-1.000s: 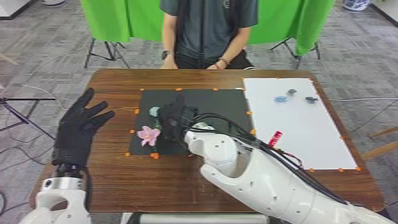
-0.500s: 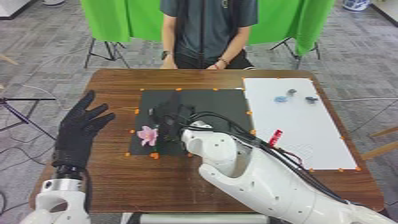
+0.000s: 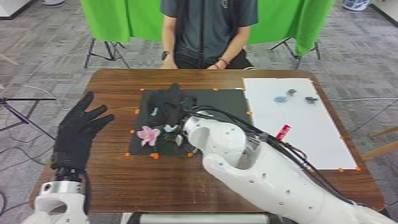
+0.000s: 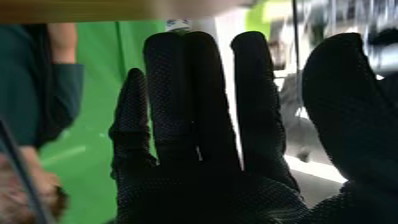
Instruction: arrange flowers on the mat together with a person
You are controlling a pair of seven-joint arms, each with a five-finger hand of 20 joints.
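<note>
In the head view my left hand (image 3: 78, 132) is held open above the table beside the black mat (image 3: 233, 107), fingers straight. My right hand (image 3: 169, 106) is over the mat's left half, its palm hiding part of it. The right wrist view has the right hand (image 4: 204, 165) open, with straight fingers and the thumb apart. A pink flower (image 3: 148, 135) lies at the mat's lower left. Right of it, just below the right hand, are small white petals (image 3: 168, 128). A pale piece (image 3: 154, 111) shows at the hand's left edge.
A white sheet (image 3: 271, 112) at the right bears a light blue piece (image 3: 281, 99) and two dark grey pieces (image 3: 311, 100). The right forearm crosses the table's lower right, with a red tag (image 3: 283, 132) beside it. A person sits at the far edge, hands apart.
My right hand has shifted slightly away from the robot across the mat, uncovering the white petals beside the pink flower. The forearm and red tag have moved a little. The left hand is nearly still.
</note>
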